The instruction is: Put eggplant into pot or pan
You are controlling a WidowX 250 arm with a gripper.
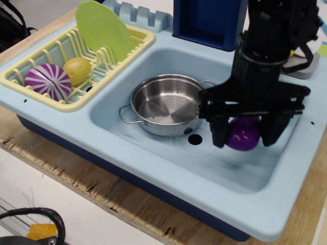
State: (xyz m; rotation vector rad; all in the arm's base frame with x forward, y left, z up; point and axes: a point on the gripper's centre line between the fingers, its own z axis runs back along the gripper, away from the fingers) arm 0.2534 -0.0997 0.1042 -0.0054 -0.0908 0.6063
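The black robot arm reaches down from the far right of the scene, its thick cylindrical wrist held upright. At its lower end a wide black crossbar carries the black two-fingered gripper (246,133), whose fingers point straight down, one at the left and one at the right. The fingers (218,131) stand closed against the two sides of the small glossy purple plastic eggplant (243,134), gripping it between them.

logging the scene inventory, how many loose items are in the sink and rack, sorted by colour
Purple: 2, the glossy purple plastic eggplant between the black pincer fingers, and the purple-and-white striped ball
Yellow: 1, the round yellow toy
Green: 1, the light green plastic plate
Silver: 1, the shiny round steel pot
Total: 5
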